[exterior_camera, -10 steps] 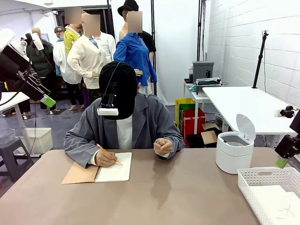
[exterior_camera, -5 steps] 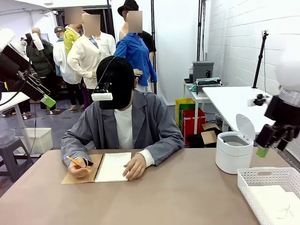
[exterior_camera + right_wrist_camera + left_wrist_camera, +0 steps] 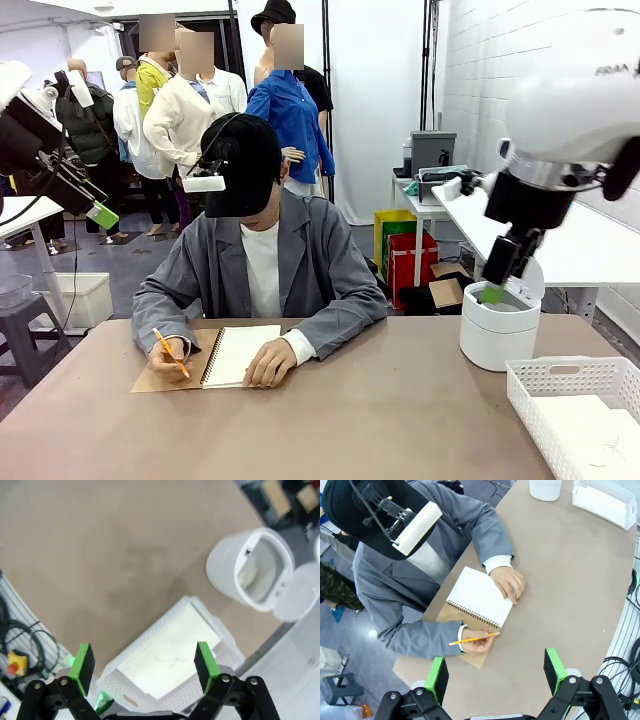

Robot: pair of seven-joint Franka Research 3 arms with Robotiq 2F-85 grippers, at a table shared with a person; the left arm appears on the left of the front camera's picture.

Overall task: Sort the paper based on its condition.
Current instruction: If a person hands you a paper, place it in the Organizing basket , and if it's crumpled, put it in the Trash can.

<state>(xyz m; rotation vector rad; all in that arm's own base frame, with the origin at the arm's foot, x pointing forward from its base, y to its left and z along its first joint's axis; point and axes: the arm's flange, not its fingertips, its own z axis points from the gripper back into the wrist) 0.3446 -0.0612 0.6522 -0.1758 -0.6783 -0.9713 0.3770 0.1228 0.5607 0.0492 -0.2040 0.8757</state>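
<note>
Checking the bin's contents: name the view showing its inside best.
Right wrist view: it looks down into the open bin, something white inside. Front view shows its side; left wrist view, its base at the picture's edge.

Both arms raised; left gripper (image 3: 494,672), right gripper (image 3: 144,662) jaws apart.

The basket (image 3: 560,378) and the paper (image 3: 585,425) lying in it were cut off by the front view's lower right corner; the white scrap (image 3: 248,574) inside the bin (image 3: 225,562) was too blurred to identify.
</note>
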